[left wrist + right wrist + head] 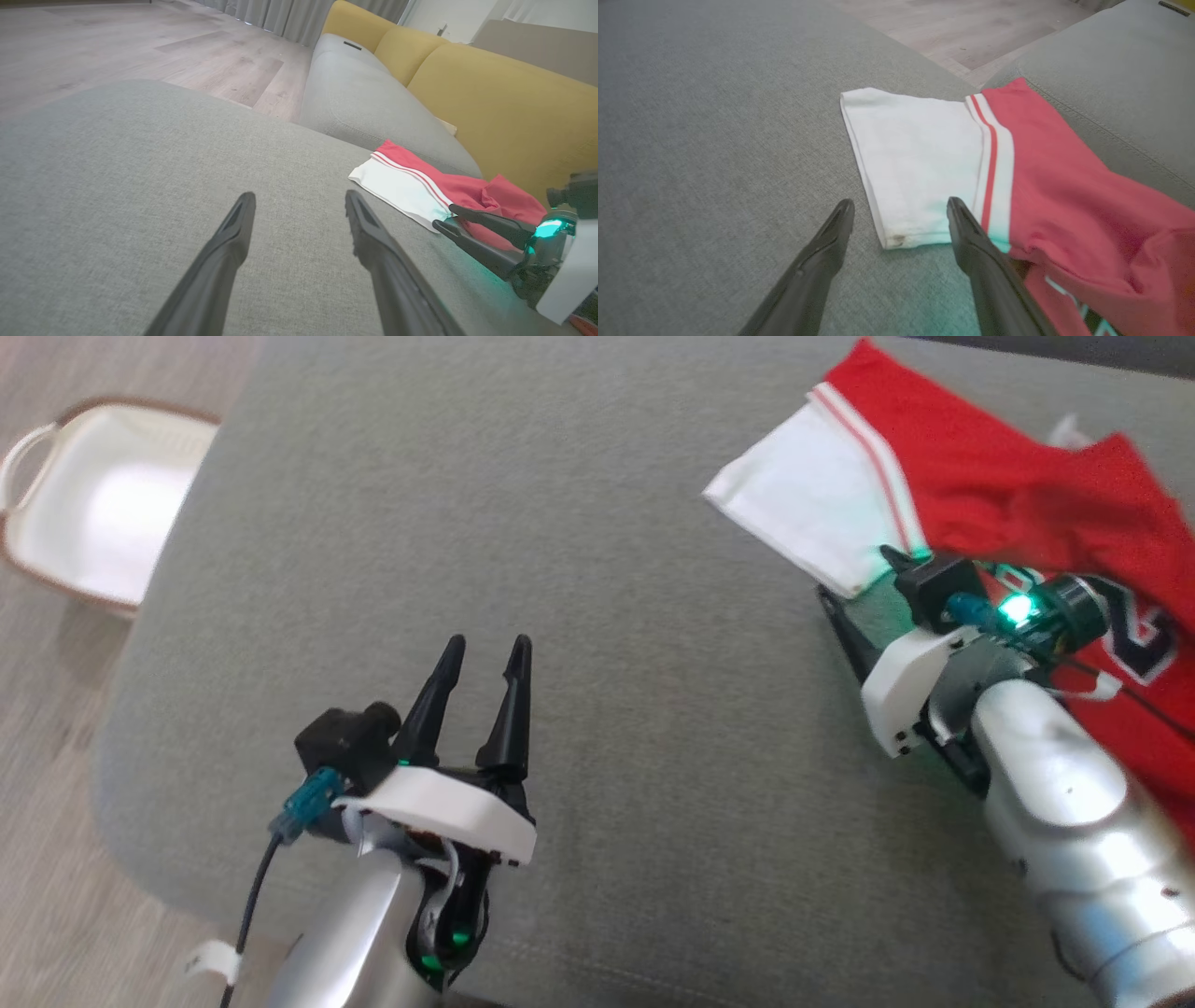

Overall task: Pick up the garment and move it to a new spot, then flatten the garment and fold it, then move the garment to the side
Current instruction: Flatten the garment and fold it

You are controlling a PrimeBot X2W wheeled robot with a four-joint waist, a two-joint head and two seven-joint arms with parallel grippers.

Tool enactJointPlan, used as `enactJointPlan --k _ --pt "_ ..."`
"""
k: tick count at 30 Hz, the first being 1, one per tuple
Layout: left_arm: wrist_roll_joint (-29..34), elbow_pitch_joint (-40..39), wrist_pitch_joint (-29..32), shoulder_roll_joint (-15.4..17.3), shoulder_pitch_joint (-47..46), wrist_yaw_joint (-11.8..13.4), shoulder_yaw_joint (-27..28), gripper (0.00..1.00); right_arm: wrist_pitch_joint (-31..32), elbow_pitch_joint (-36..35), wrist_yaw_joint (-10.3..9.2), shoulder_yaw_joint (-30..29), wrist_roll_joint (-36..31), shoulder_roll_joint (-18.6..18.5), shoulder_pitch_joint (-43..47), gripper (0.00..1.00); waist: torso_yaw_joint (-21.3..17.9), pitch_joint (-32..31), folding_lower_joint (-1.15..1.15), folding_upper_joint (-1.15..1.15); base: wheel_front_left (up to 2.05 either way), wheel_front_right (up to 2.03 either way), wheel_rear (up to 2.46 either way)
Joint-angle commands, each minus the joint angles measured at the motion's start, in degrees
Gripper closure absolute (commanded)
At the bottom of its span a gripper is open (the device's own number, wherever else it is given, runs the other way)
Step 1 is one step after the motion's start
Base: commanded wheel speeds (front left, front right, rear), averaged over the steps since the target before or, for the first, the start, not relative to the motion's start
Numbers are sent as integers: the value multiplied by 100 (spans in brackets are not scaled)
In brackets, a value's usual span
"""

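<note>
Lying at wide-open right jaws' tips, the garment (980,476) is ungripped (left jaws open, empty).

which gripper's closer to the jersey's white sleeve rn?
Right. The right gripper, open, has a corner of the white sleeve between its fingers. The left gripper, also open, is over the grey cushion, well off to the sleeve's left.

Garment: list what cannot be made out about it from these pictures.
Head view: garment runs off the right edge; the right arm covers part of its print.
Left wrist view: right gripper hides its near end.
Right wrist view: cut off at right and bottom edges.
</note>
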Motion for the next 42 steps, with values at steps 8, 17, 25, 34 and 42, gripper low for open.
enactJointPlan --k 8,17,25,34,42 --pt "-151 -251 -35 59 -301 102 -15 0 47 863 -5 503 246 -164 -648 0 310 203 0 0 0 0 0" --pt "-183 -200 -35 59 -260 158 -25 0 -469 1380 -5 795 471 186 -971 100 238 30 0 0 0 0 0" --pt "-71 -76 -35 59 -121 122 72 0 -1279 650 -5 1521 818 889 -1224 100 -75 -342 0 0 0 0 0" --pt "79 83 -35 59 183 54 203 0 -1458 -1545 -5 1794 1441 1078 -1405 100 -410 -793 0 0 0 0 0" --pt "108 24 -35 59 309 18 240 0 -884 -2486 -5 728 1322 402 -1624 100 -527 -730 0 0 0 0 0"
